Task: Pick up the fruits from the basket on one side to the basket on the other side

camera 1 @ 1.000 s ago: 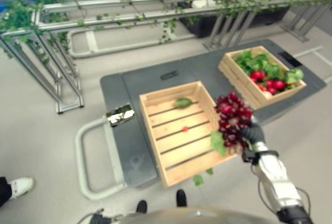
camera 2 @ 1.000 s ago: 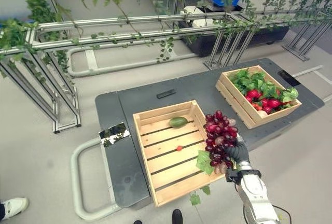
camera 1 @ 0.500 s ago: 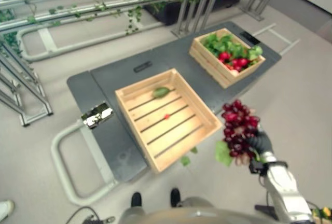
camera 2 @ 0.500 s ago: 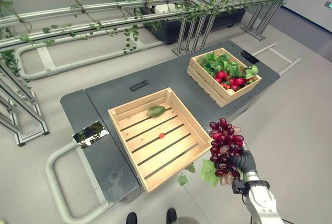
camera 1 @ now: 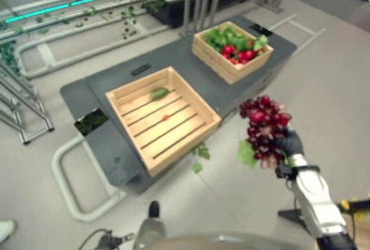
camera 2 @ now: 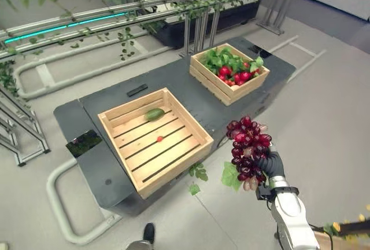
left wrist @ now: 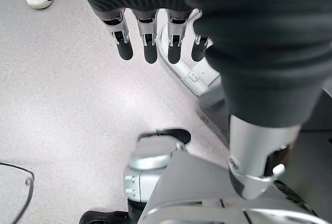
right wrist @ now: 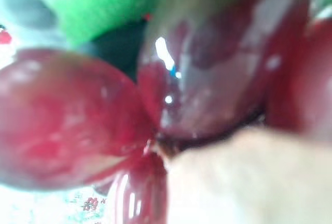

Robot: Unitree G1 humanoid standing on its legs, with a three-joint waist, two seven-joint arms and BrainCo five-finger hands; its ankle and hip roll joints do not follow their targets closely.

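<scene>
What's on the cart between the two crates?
Nothing: in the right eye view, only bare grey cart deck separates the near crate from the far crate.

**Fruit and two crates, as found**

Bunch of grapes [camera 2: 247, 149]: dark red, glossy, with a green leaf hanging at its lower side. Held upright in the right hand [camera 2: 270, 166], over the floor, apart from both crates.

Near crate [camera 2: 155, 140]: pale slatted wood, sitting on the grey platform [camera 2: 113, 183] at its corner. Contents: one green fruit [camera 2: 154, 114] near the far wall, one small red fruit [camera 2: 159, 139] at the middle.

Far crate [camera 2: 229, 73]: same wood, further along the platform. Heaped with green leaves and red fruits [camera 2: 237, 74].
</scene>
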